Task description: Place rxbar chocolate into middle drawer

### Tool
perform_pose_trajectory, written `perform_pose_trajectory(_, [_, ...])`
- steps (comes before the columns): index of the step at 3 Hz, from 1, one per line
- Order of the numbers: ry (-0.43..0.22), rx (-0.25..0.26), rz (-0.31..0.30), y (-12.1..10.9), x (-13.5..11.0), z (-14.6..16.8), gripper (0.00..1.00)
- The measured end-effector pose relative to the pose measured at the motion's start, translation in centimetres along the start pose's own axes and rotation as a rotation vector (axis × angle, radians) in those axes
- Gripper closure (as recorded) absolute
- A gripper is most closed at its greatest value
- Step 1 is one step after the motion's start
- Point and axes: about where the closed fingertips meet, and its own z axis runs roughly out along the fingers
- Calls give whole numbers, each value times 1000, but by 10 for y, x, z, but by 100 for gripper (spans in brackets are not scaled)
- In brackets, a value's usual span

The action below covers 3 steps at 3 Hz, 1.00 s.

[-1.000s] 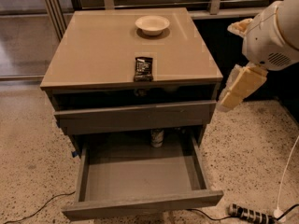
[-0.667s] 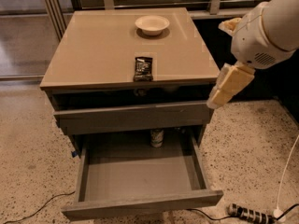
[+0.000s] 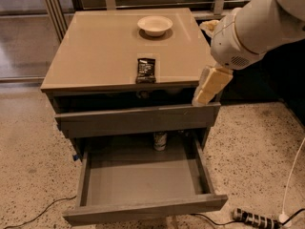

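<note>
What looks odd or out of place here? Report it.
Nothing is spilled or damaged. A small can stands at the back of the open middle drawer, and the rxbar chocolate lies right at the front edge of the cabinet top. The gripper hangs beside its right front corner, away from the bar.

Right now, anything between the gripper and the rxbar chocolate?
No. In the camera view, only bare tan cabinet top separates the gripper, at its right front corner, from the rxbar chocolate.

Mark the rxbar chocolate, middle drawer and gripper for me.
rxbar chocolate (image 3: 146, 70): camera view, middle of the black wrapper, near the front edge of the cabinet top (image 3: 95, 56).
middle drawer (image 3: 143, 180): camera view, bare grey floor of the open drawer.
gripper (image 3: 201, 97): camera view, its tip, by the front right corner of the cabinet top.
</note>
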Motion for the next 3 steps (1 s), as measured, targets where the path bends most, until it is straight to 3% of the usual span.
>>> perform_pose_trajectory(2, [-49, 5, -47, -2, -16, 49, 0])
perform_pose_trajectory(3, [-107, 7, -83, -9, -39, 85, 0])
